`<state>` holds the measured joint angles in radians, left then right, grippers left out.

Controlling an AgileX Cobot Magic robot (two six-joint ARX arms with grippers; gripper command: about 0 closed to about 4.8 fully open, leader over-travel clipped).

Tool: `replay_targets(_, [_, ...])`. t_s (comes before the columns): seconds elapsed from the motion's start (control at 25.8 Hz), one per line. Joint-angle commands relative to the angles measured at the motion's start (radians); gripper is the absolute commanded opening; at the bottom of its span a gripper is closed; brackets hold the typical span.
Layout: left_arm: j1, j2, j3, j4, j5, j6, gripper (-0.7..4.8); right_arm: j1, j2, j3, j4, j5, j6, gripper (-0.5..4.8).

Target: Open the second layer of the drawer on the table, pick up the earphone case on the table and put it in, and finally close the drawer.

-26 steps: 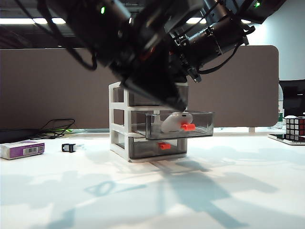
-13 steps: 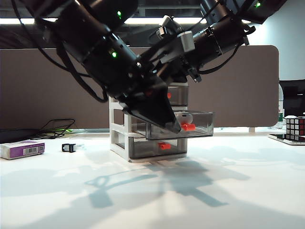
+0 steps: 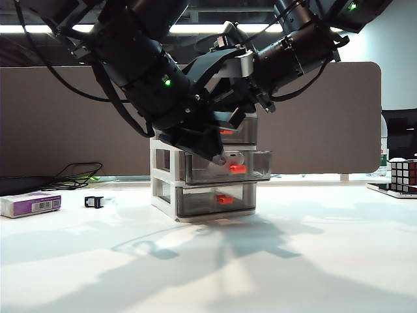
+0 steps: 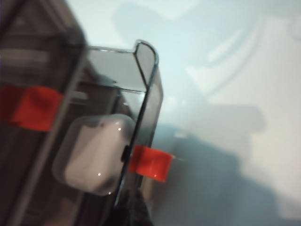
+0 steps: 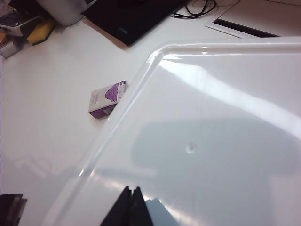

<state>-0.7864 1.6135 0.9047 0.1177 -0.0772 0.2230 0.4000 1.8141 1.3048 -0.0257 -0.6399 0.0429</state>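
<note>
White table (image 3: 313, 261), drawer (image 3: 163, 189) in the middle, purple box (image 3: 29, 204) and tiny black clip (image 3: 94, 201) at 9 o'clock, puzzle cube (image 3: 402, 173) at 3 o'clock

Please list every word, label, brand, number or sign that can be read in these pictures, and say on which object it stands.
No text can be read in any view.
Purple-and-white box: a barcode label and printing on it, too small to read; also blurred in the right wrist view.
Drawer unit, earphone case: no text visible.
</note>
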Motion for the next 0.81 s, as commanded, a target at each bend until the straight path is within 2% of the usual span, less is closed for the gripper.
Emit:
replay_targets(0.04, [0.002,-0.004,0.003,0.064,-0.065,-0.015,-0.05,0.004,0.024,-0.023,-0.111,0.008,0.001,-0.05])
replay_targets(0.15, [0.002,-0.003,0.003,0.065,-0.073,-0.014,-0.05,0.004,0.024,-0.023,-0.111,0.008,0.001,-0.05])
replay_targets(0.19, [0.003,0.003,0.003,0.081,-0.106,-0.014,-0.05,0.004,0.024,-0.023,-0.111,0.009,0.002,-0.05])
replay_targets(0.43, [0.001,0.034,0.003,0.145,-0.158,-0.019,-0.05,0.003,0.024,-0.023,-0.11,0.039,0.001,-0.05])
replay_targets(0.58, [0.002,0.034,0.003,0.157,-0.212,-0.016,-0.05,0.003,0.024,-0.023,-0.101,0.046,0.0,-0.05])
replay_targets(0.66, [0.002,0.034,0.003,0.163,-0.272,-0.014,-0.05,0.003,0.024,-0.023,-0.099,0.045,0.0,-0.05])
replay_targets(0.81, [0.003,0.04,0.002,0.167,-0.299,-0.014,-0.05,0.003,0.024,-0.023,-0.1,0.031,0.0,-0.05])
